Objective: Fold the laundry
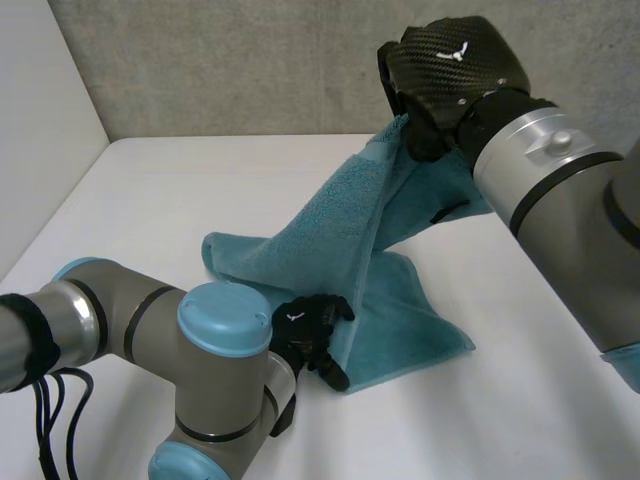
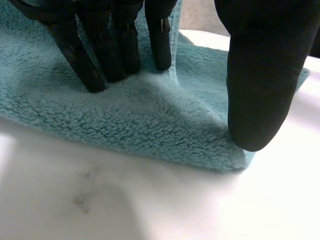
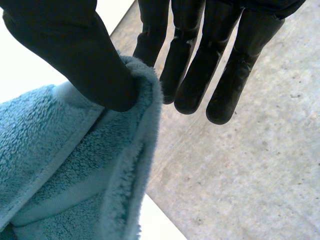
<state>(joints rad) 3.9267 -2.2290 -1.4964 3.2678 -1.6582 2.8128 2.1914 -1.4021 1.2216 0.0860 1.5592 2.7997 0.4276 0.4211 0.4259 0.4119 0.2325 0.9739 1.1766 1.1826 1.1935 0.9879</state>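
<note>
Right hand point(image 1: 450, 70): closed on the towel point(image 1: 330, 230). In the right wrist view the thumb point(image 3: 75, 55) pinched a hemmed corner of the teal terry cloth against the nearest of the straight fingers point(image 3: 192, 65). The other fingers were extended and clear of the cloth. The hand was raised above the far side of the table point(image 1: 200, 180), in front of the grey wall point(image 1: 250, 60). The back of the hand had a carbon-weave shell with a small white emblem point(image 1: 456, 50). No letters could be made out in it.

From the pinched corner, the towel hung down in a slanting, twisted band to the table. Its lower part lay flat there in overlapping layers, at the centre of the table and towards the near side.

Left hand point(image 1: 310, 330): open and flat on the towel. In the left wrist view the straight fingers point(image 2: 120, 50) pressed down on the pile a short way in from the near edge. The thumb point(image 2: 260, 80) was set apart from them, with its tip on the near corner where the cloth met the bare table. Nothing was gripped. A small white mark point(image 1: 293, 316) showed on the back of this hand, too small to read.

The left arm point(image 1: 210, 330) reached in low from the near side. The right arm point(image 1: 560, 190) reached in high over the far right part of the towel.
</note>
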